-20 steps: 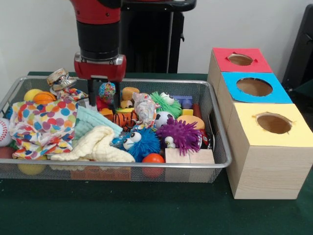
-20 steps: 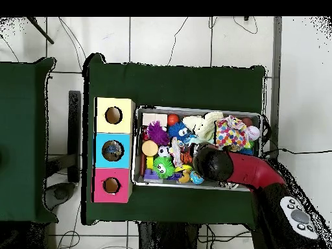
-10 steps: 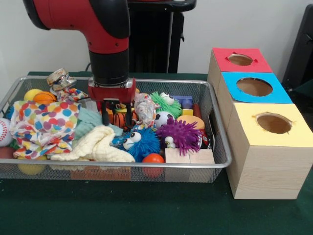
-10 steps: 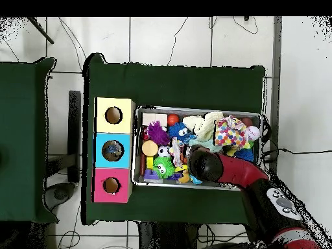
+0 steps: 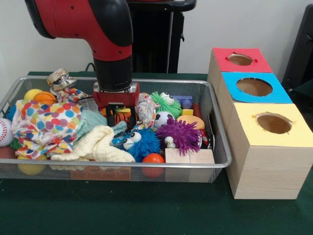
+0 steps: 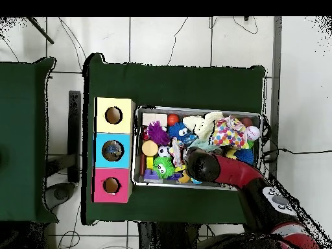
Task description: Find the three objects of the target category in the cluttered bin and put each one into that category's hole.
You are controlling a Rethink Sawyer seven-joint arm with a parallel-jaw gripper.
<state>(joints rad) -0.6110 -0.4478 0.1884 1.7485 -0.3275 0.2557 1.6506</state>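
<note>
Arm bent, pointing down; end effector fingers apart.

A polka-dot cloth lies bunched at the left in the front view, with a pale yellow knitted cloth just beside it and a baseball at the far left edge. Toward the middle sit a blue fuzzy toy with googly eyes, a purple spiky ball, a small soccer ball and a green spiky toy, while an orange ball and two wooden blocks lie along the near side. Under the bin, a dark green cloth covers the table, and a crushed can rests at the far left corner.
</note>
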